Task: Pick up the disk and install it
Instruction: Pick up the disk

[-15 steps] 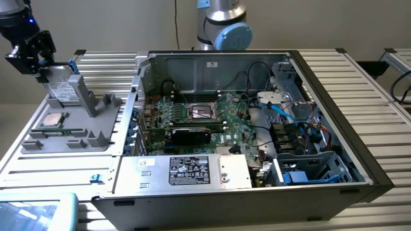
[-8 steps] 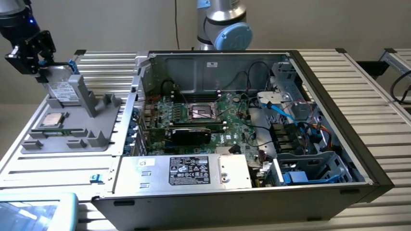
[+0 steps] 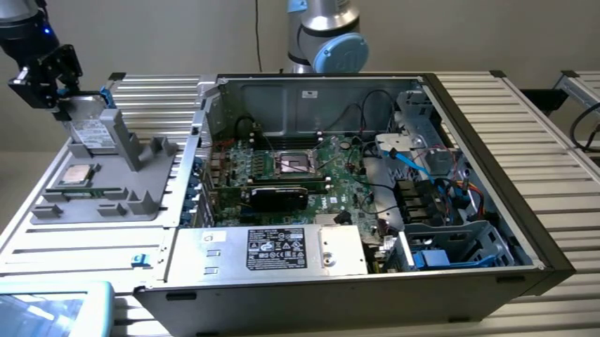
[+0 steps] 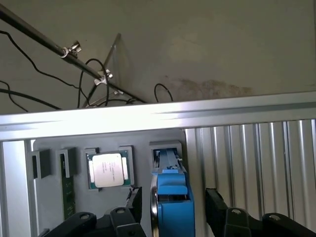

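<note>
Open gaps flank the disk [image 3: 91, 132]
At the tray's [image 3: 94, 216] far corner both faces stand clear; in the case [image 3: 487, 161], cables [image 3: 412, 158] crowd the bay [image 3: 459, 242].

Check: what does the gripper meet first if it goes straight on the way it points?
Probably the disk: its blue carrier edge stands between the gripper's open fingers, with the grey fixture beneath it. Depth is unclear.

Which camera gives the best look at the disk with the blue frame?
The exterior view: the disk stands upright in the grey holder, its labelled silver face towards the camera. The wrist view sees it edge-on, mostly the blue carrier, between the fingers of the open gripper.
</note>
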### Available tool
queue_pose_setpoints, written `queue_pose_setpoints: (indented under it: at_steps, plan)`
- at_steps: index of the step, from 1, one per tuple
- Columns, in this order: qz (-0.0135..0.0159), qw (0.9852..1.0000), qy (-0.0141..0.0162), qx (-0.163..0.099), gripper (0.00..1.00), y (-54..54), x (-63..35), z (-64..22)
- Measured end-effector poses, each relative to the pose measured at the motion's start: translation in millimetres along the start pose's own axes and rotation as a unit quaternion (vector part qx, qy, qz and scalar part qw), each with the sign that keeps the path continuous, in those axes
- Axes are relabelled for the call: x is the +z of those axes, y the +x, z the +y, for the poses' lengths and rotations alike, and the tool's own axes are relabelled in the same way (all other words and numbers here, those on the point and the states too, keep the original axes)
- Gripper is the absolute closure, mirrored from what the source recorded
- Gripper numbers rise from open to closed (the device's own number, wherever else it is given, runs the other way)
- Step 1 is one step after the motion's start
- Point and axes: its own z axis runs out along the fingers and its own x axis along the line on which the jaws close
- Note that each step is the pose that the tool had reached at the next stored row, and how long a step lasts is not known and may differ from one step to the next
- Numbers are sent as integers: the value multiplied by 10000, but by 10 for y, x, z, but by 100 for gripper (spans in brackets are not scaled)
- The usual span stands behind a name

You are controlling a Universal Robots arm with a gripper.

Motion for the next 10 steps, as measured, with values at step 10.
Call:
queue_pose_setpoints:
  at_steps: [10]
  plan:
    - [8,10000,1,0,62,1,1,0]
